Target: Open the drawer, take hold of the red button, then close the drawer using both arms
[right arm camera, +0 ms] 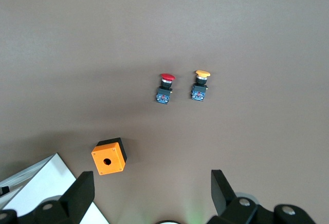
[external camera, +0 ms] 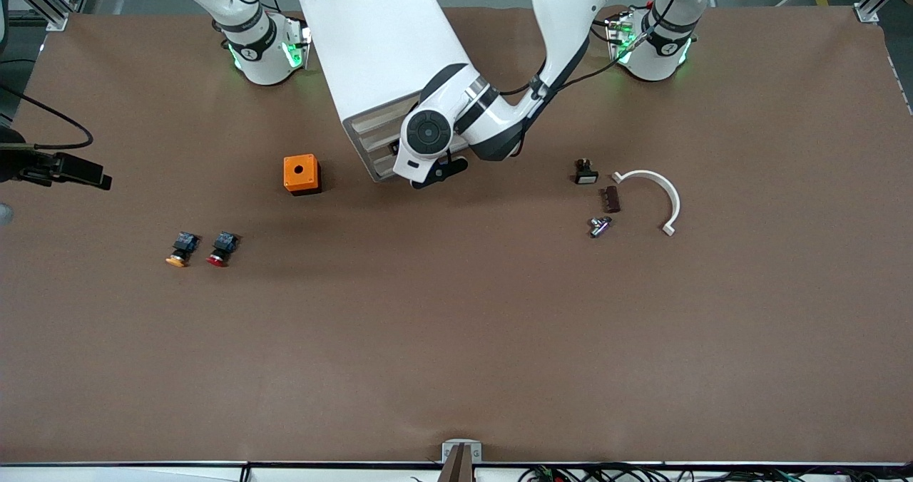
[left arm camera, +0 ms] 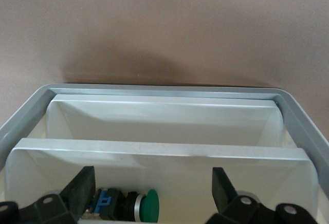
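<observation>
The left tool (left arm camera: 151, 193), spread wide, hangs over the drawer (left arm camera: 164, 91); the red button (external camera: 222, 248) lies on the counter (external camera: 456, 339) toward the right arm's end, under the spread right tool (right arm camera: 151, 193)

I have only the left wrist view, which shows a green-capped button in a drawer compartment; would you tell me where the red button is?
Observer: The red button is not in the drawer; it lies out on the table, toward the right arm's end.
Operator: Is anything close to it?
Observer: Yes, an orange-capped button lies beside it, not touching it.
Operator: And where is the right gripper?
Observer: The right gripper hangs open over the table, with both buttons and an orange cube in its wrist view.
</observation>
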### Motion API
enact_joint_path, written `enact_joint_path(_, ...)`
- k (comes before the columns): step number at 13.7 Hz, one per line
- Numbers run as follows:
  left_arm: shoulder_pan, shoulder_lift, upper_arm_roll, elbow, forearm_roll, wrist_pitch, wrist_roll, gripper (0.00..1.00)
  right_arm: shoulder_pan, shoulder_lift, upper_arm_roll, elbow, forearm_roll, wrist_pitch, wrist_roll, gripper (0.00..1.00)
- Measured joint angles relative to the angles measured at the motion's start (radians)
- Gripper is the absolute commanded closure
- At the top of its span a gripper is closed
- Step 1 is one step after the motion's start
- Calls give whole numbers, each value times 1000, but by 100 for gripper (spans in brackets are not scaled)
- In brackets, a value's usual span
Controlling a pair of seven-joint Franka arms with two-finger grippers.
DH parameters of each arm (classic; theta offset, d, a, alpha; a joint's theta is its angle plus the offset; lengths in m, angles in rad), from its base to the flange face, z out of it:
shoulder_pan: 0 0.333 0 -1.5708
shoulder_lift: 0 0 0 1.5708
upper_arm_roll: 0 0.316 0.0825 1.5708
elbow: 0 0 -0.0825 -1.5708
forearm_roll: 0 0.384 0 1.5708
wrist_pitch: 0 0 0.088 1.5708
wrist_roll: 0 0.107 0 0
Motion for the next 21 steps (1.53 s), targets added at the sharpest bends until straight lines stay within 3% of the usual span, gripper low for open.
enact_joint_path(10,40,-20,14,19,0,5,0,0,-15,-20,-5,-41,0,16,0,0)
enact_joint_path(21,335,-173,24,27,24,4,0,0,-66,-38,-7,47,-1,-8,0,0)
